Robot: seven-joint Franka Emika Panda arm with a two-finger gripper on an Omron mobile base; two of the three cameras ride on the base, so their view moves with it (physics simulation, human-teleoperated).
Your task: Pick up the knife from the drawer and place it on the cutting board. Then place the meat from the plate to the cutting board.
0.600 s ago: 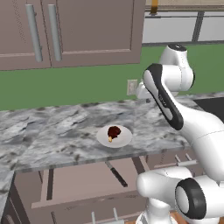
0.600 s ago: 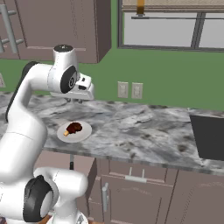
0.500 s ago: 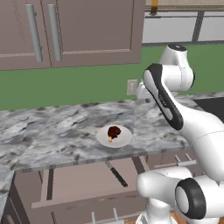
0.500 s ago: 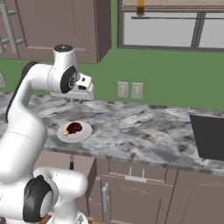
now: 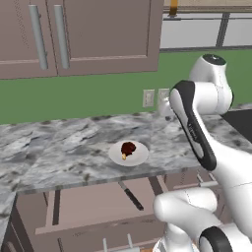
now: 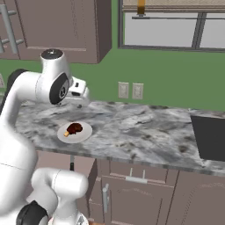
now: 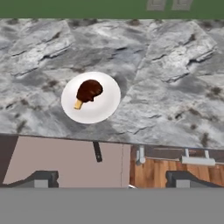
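Hand view: task not started, jaws parted above the worktop

Hand view looked down on the marbled worktop (image 7: 175,87). The plate (image 7: 107,107) sat on it near the front edge, with the meat (image 7: 89,91) lying on it, pale end toward the drawer side. Below the edge the drawer (image 7: 52,162) stood open; the knife (image 7: 97,151) lay on its bottom, only the dark handle end visible past the worktop lip. Gripper (image 7: 111,179) hung well above, jaws spread wide, holding nothing. Left base view agreed: knife (image 5: 130,195) in the drawer (image 5: 83,206), meat (image 5: 128,148) on the plate (image 5: 140,156). No cutting board could be found in any view. Judgement: neither step done. Knife pickup, its placement and the meat transfer all remained.
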